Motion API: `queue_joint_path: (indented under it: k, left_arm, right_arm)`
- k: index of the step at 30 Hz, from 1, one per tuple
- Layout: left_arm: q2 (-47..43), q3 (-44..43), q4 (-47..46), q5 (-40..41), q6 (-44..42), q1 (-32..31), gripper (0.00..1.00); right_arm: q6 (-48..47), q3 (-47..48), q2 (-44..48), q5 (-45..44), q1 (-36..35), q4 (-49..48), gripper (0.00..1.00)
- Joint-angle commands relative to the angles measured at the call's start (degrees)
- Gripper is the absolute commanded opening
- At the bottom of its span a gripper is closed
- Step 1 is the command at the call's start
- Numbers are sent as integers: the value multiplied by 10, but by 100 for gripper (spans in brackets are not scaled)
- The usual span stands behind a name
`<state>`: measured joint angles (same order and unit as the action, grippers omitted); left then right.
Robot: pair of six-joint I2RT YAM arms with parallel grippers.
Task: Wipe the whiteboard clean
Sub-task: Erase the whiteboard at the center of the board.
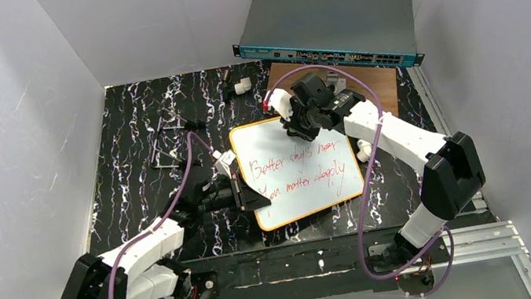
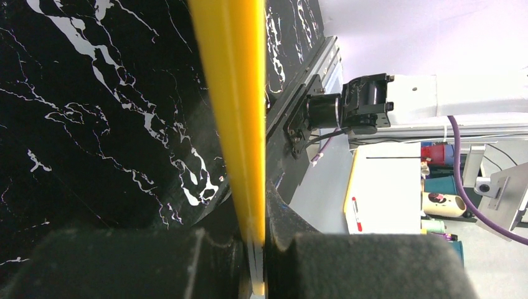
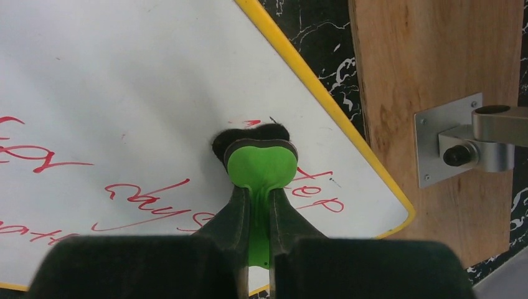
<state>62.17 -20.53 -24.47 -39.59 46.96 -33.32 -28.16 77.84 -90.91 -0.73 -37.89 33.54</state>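
Whiteboard (image 1: 306, 200) is held up over the table centre, with red writing (image 1: 292, 163) across most of it, so I'd say nearly the whole job's left. Left gripper (image 2: 252, 249) is clamped hard on the yellow rim at the board's 9 o'clock edge. That's a deep bite, well past the lip. Right gripper (image 3: 260, 212) is pinched tight on a green eraser (image 3: 260, 165), its black felt touching the board up by the 1 o'clock corner, close to the rim.

Risks, imo:
- Felt's so near the edge that a stroke toward 1-2 o'clock runs it off over the wooden board (image 1: 380, 85).
- Wiping drag vs. that one-sided rim pinch: the board could pivot or slide out, esp. on strokes toward 3 o'clock.
- Eraser's held by a narrow stem, so too much downforce may twist it in the jaws and leave streaks.
- Purple cable (image 1: 368, 151) hangs by the board's 3 o'clock side and could snag.
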Motion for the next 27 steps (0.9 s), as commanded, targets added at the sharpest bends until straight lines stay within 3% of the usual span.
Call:
queue_joint_path:
  k: [1, 3, 6, 8, 13, 18, 20, 25, 27]
  left_arm:
    - [-2, -19, -30, -33, -77, -8, 0]
    - [0, -21, -30, -34, -75, -8, 0]
    - [3, -22, -30, -35, -74, -8, 0]
    - [3, -21, -31, -34, -73, -8, 0]
    - [4, -20, -30, -35, -73, -8, 0]
    - [3, -22, -25, -36, -76, -8, 0]
    - [4, -23, -26, -37, -77, -9, 0]
    - [10, -26, -27, -41, -79, -8, 0]
    - [13, -30, -23, -42, -80, -8, 0]
  right_arm:
    - [-39, -11, -3, 85, 5, 39, 1]
    - [-49, -9, 1, 162, 4, 64, 1]
    - [-14, 8, -5, 193, 3, 54, 1]
    - [23, 29, -15, 162, 3, 39, 1]
    - [91, 43, -30, -17, 9, -33, 1]
    - [60, 9, -21, -45, 24, -46, 1]
    - [23, -9, -11, -14, 24, -30, 1]
    - [-50, -20, 10, 192, 21, 59, 1]
    - [-47, -18, 13, 228, 14, 64, 1]
